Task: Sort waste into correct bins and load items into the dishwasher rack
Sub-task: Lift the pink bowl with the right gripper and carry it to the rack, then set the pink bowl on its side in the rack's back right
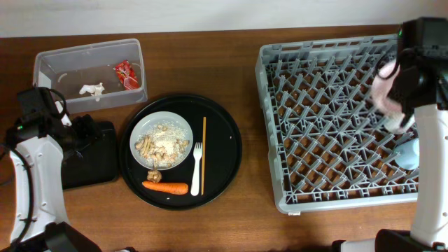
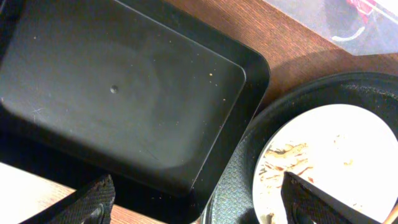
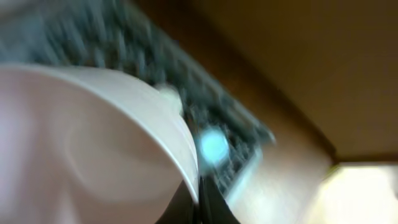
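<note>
Easing the pinkish bowl (image 1: 387,98) down tilted into the dishwasher rack (image 1: 269,119) should seat it steadily; right fingers (image 3: 214,208) clench its rim, left fingers (image 2: 93,200) hang spread above the black tray (image 2: 124,93).

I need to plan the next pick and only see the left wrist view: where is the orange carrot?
Observer: The orange carrot lies on the round black serving tray, on the robot's side of the round white plate.
Operator: Anything else loose on that tray?
Observer: A white fork and a thin wooden chopstick lie side by side, between the plate and the rack.
Operator: And the other arm?
Observer: The right gripper is shut on the rim of a white bowl with pinkish outside, over the right part of the large grey plastic dishwasher rack.
</note>
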Available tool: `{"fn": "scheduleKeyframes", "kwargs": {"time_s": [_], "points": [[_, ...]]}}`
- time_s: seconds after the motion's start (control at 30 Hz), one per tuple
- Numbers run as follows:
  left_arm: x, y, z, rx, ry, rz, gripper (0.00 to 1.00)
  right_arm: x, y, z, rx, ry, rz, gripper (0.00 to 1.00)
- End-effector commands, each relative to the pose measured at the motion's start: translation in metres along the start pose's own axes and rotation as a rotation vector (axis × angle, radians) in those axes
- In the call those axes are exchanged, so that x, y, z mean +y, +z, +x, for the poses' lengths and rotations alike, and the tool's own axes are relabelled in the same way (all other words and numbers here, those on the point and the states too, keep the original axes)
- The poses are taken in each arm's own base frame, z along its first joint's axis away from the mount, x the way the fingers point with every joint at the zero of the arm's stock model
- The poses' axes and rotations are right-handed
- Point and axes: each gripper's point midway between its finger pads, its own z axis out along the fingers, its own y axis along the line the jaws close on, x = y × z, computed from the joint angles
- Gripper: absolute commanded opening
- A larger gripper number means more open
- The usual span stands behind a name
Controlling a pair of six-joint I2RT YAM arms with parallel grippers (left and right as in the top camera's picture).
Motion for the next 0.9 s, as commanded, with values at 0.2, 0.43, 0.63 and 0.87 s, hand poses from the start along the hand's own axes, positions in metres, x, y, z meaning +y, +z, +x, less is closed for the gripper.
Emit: {"fn": "scheduleKeyframes", "kwargs": {"time_s": [0.2,0.43,0.63,0.87], "points": [[0.000,-0.002,0.000,0.009,0.014,0.001,0.85,-0.005,0.039,-0.074,-0.283,0.053,0.379,0.04],[0.000,-0.002,0.000,0.009,0.014,0.001,0.85,0.035,0.114,-0.057,-0.254,-0.092,0.629,0.04],[0.000,-0.002,0.000,0.009,0.014,0.001,0.85,0.050,0.157,-0.043,-0.227,-0.144,0.699,0.04],[0.000,-0.002,0.002,0.016,0.014,-0.001,0.85,0.066,0.184,-0.030,-0.176,-0.145,0.625,0.04]]}}
